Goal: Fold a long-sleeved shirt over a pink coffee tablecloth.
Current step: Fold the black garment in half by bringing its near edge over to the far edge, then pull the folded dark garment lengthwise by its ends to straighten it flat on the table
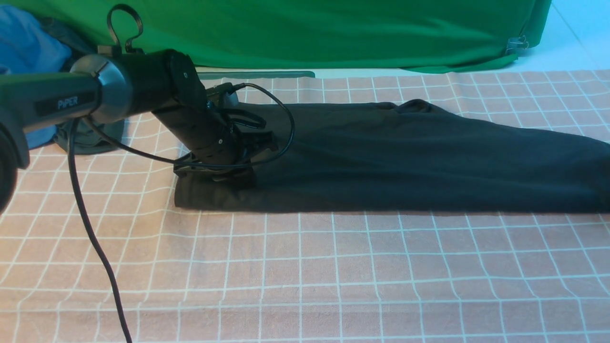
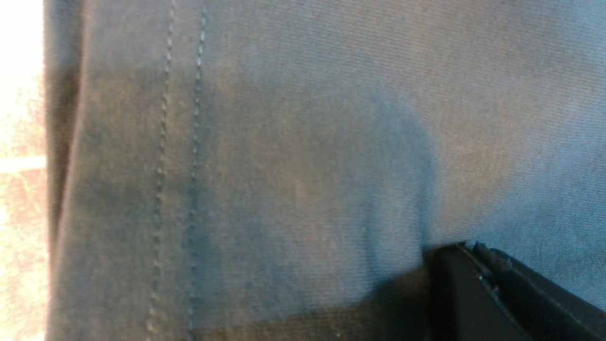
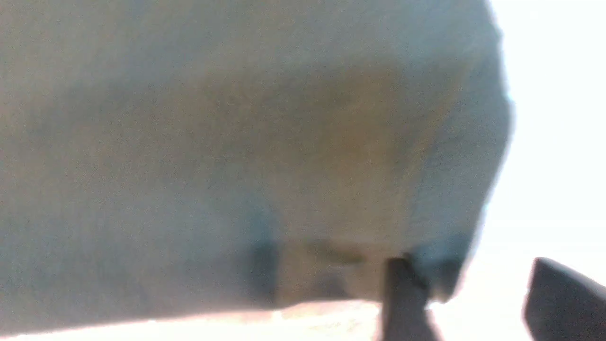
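Frontally, the long-sleeved shirt lies flat and stretched sideways across the pink coffee tablecloth, its right end running out of frame. The left arm, lettered "PiPER" in white, reaches down so that the left end effector sits on the shirt's left end, near its front corner. A black cable hangs from that arm. Only this view takes in the surroundings. A green cloth hangs along the back, held by a metal clip. A blue garment and a dark grey-green garment lie at the far left.

Up close, the left wrist view fills with the shirt's knit, crossed by a double line of stitching near one edge. A strip of tablecloth shows beyond that edge. Two black fingers rest against the fabric. The left end effector is closed, and whether cloth is pinched in it cannot be told.

Lastly, the right wrist view alone shows the right end effector. Its two dark fingers stand apart with bright bare space between them, gripping nothing. One finger touches the edge of blurred, washed-out shirt fabric.
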